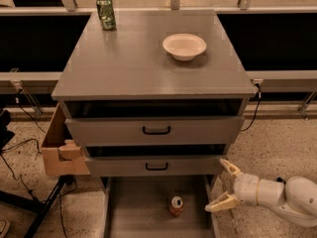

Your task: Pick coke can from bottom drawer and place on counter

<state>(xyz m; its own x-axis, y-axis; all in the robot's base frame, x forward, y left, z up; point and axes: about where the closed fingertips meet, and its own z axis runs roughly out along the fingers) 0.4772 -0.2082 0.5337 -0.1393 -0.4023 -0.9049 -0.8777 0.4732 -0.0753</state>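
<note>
The coke can (176, 206), small and red-orange with a silver top, stands upright on the floor of the pulled-out bottom drawer (133, 212), right of its middle. My gripper (219, 186) is at the lower right, just outside the drawer's right wall, a short way right of the can and apart from it. Its two cream fingers (230, 167) are spread open and point left; nothing is between them. The counter (143, 63) is the wide grey cabinet top above.
A green can (106, 12) stands at the counter's back left and a white bowl (184, 46) at its back right. Two upper drawers with black handles (156, 130) sit slightly open. A cardboard box (59, 148) hangs at the cabinet's left.
</note>
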